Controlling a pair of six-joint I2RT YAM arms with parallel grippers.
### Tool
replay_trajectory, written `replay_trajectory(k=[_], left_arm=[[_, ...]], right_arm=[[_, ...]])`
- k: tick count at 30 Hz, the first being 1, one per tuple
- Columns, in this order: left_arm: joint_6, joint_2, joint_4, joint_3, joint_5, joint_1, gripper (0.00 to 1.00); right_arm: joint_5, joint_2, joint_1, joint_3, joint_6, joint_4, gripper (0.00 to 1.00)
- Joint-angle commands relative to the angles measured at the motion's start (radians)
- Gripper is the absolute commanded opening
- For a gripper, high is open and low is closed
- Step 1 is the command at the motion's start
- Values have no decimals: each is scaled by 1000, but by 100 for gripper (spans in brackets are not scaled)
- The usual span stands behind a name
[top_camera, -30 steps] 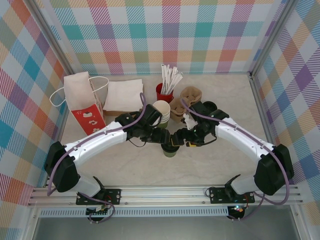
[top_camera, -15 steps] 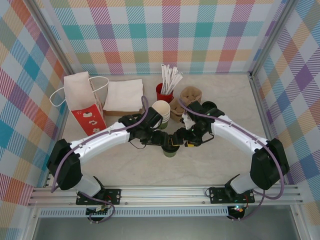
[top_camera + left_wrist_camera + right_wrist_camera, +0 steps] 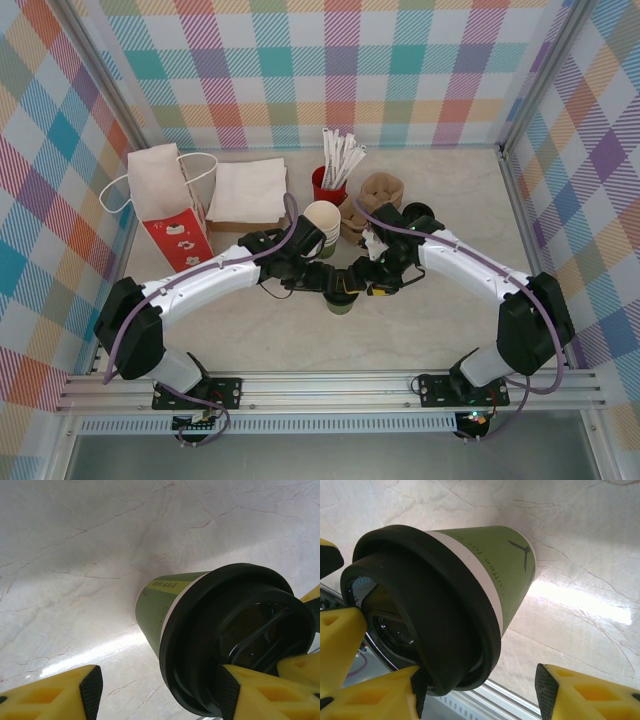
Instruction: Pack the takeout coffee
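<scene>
The left hand (image 3: 159,687) is spread. One yellow finger (image 3: 260,695) has its dark pad against the black lid (image 3: 235,630) of the green takeout cup (image 3: 160,605). The other finger (image 3: 55,697) sits clear of the cup, with bare tabletop (image 3: 75,540) showing between them.

The right hand (image 3: 480,687) is also spread and reaches the same cup from the opposite side. One of its fingers (image 3: 365,700) is up against the rim of the lid, and the other (image 3: 590,692) stands apart from the cup wall. Neither hand is pinching the cup.

From above, the two hands meet at this cup, which stands upright with its lid on near the middle of the pale, marbled tabletop. Just behind it, beside the left arm, is a stack of cups (image 3: 322,218), green outside and cream inside. Farther back stands a red cup (image 3: 328,186) holding white paper-wrapped sticks, and a brown cardboard carrier (image 3: 372,195) sits just to its right. At the back left lie folded white napkins (image 3: 246,190). Next to them is a white paper bag (image 3: 165,200) with a red base and looped handles.
</scene>
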Motion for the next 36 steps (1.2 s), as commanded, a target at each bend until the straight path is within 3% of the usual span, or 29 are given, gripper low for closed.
replay_trajectory(k=[1,30,36], left_arm=[[-5,27,-23,-27,-14,15,63],[-50,20,3,-182,4,60,57],[-47,-1,25,-123,33,62,57]], right_arm=[[50,28,6,9,11,-39,58],[125,144,5,16,-17,-176,51],[94,115,3,58,-17,-146,51]])
